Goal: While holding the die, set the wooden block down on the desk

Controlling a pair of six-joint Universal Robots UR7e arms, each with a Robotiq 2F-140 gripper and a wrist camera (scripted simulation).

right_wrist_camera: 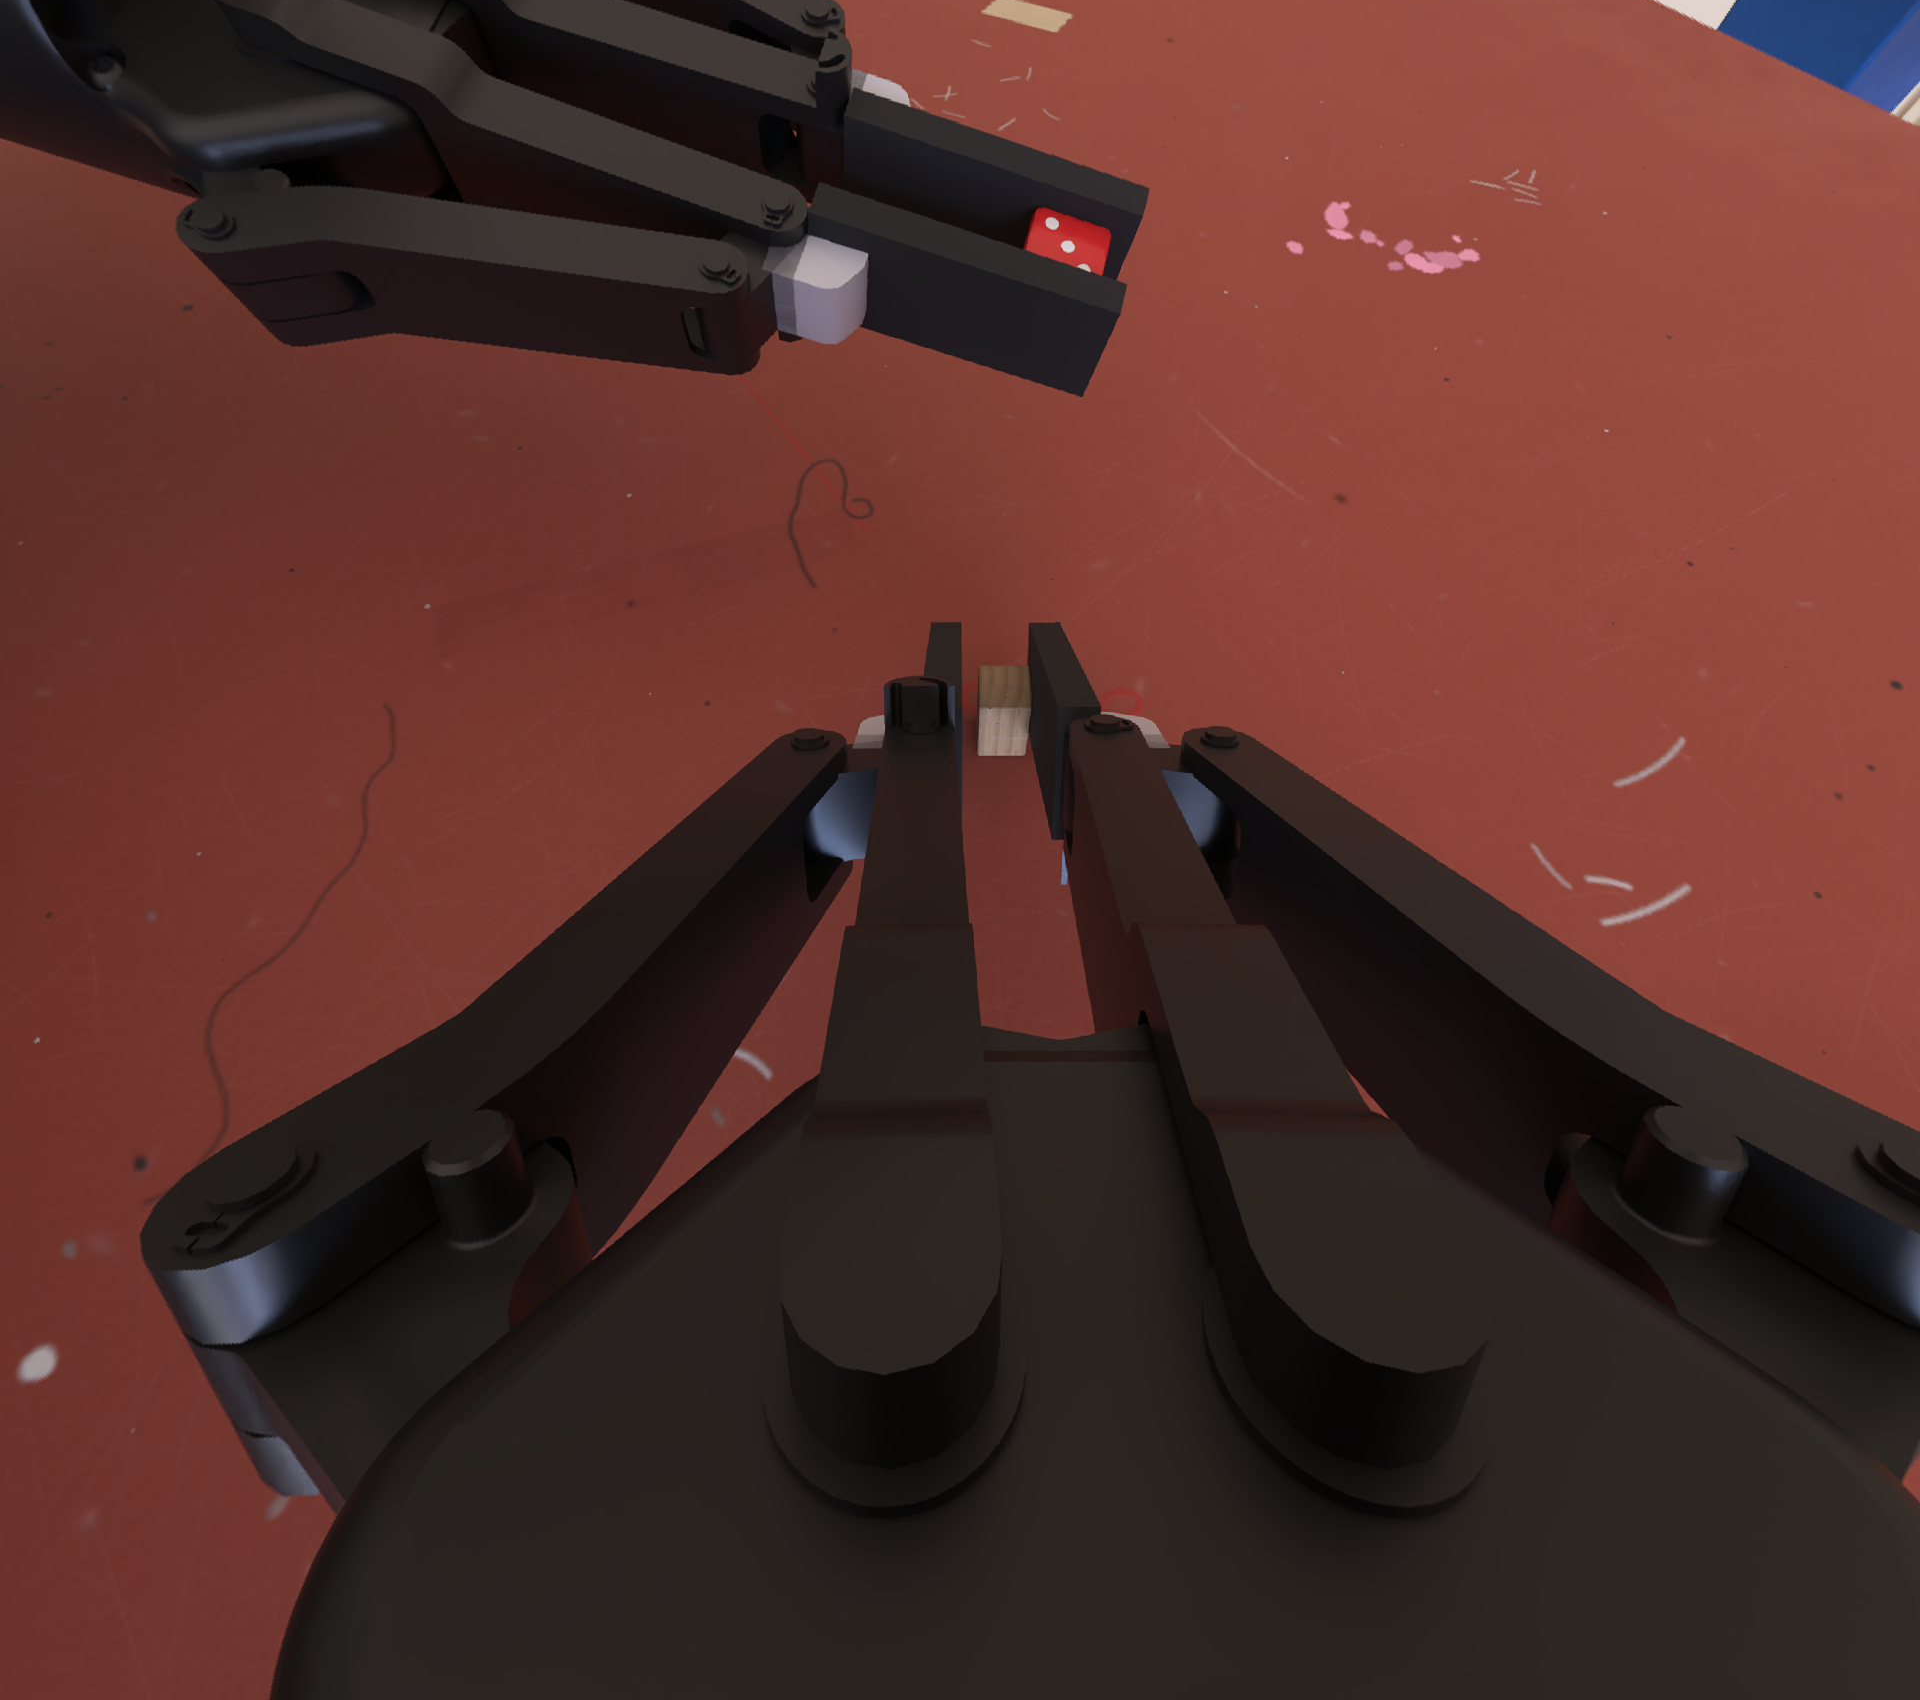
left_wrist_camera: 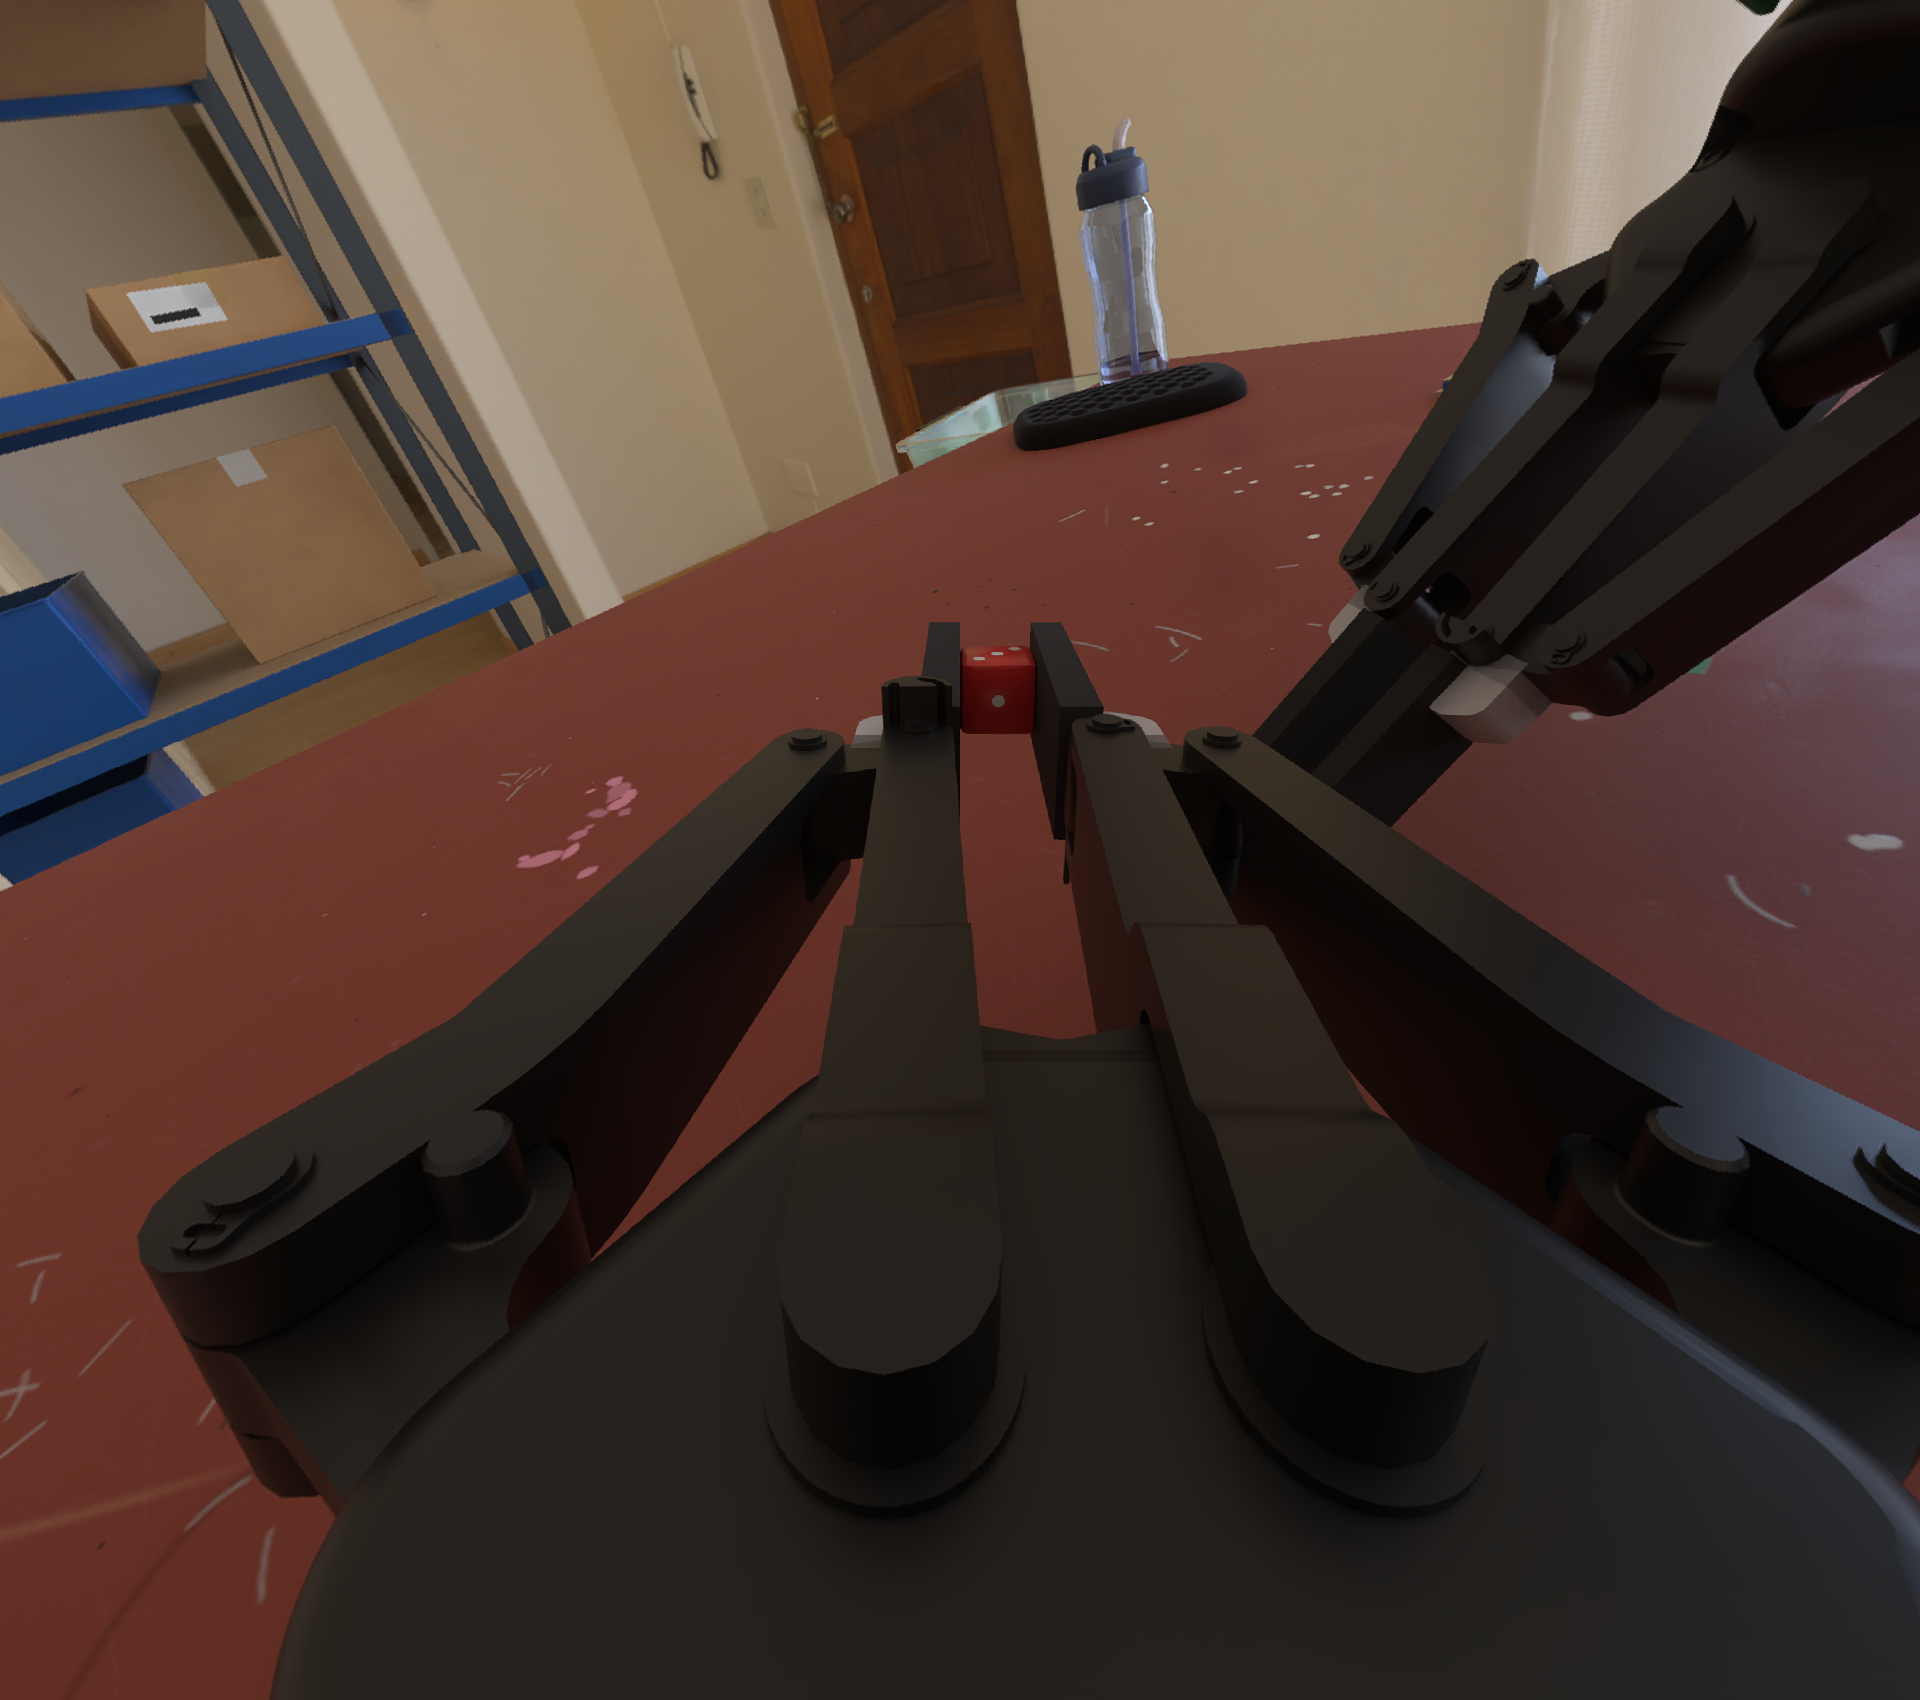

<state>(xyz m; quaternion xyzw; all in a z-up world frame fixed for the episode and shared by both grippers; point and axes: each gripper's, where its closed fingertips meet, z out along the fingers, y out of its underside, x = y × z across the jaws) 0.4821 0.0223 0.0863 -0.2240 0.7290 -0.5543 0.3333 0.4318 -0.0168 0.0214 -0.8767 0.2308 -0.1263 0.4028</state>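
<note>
Right wrist view: right tool [right_wrist_camera: 995,684] slightly apart around wooden block [right_wrist_camera: 1004,708], base hidden; left tool [right_wrist_camera: 1117,279] clamps die [right_wrist_camera: 1067,241].

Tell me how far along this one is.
Done: the left gripper is shut on the red die, held above the desk. In hand: the wooden block sits between the right gripper fingers, a slight gap on one side. Left: confirming it rests on the desk, opening fully, withdrawing.

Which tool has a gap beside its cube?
The right tool: the wooden block touches one finger only, a gap beside the other. The left tool clamps the red die on both sides.
</note>
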